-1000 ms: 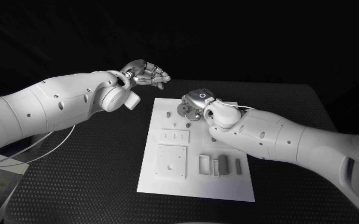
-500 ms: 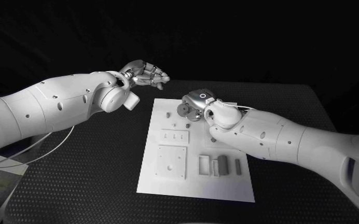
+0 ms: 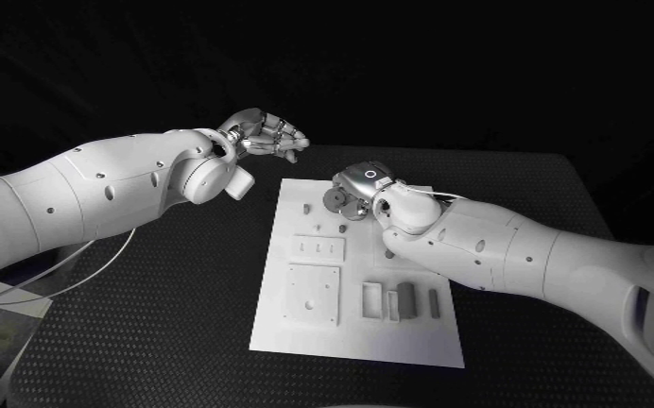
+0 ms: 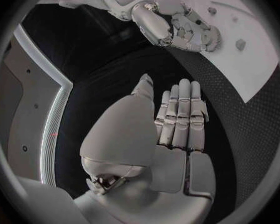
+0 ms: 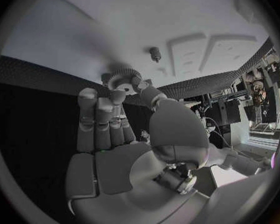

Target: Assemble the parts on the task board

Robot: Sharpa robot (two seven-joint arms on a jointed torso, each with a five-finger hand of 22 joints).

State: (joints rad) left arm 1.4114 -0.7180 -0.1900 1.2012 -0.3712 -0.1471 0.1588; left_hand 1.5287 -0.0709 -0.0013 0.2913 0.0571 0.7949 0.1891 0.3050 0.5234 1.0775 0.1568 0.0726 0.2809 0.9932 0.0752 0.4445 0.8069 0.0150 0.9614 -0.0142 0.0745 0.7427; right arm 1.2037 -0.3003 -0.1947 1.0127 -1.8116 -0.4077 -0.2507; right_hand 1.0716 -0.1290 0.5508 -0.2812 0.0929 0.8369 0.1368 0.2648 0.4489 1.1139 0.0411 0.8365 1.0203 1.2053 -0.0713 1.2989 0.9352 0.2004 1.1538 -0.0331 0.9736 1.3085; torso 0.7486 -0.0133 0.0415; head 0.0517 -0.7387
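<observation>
the white rectangular task board [image 3: 357, 280] lies in the middle of the black textured table [image 3: 163, 332]. on its near half sit a raised white square plate [image 3: 311, 295] and, beside it, two open white trays and two grey pieces. a smaller white plate with little holes [image 3: 318, 249] lies farther up, and three tiny pegs stand on the bare white surface near it.

the right hand [image 3: 360, 188] hangs over the far end of the board, its fingers [image 5: 96, 119] lying straight and close together. the tips of the thumb and one finger pinch a small grey toothed gear [image 5: 124, 79], which sits at the board's far edge; the head view shows this round piece [image 3: 333, 199] just beside the hand, low over the board. whether it already touches the board cannot be told.

the left hand [image 3: 267, 138] hovers past the board's far left corner, over the black table and apart from the board. its fingers [image 4: 180, 115] are stretched out flat and side by side, the thumb alongside, with nothing held in them. from the left wrist view the right hand [image 4: 189, 28] appears beyond these fingertips, at the board's edge.
</observation>
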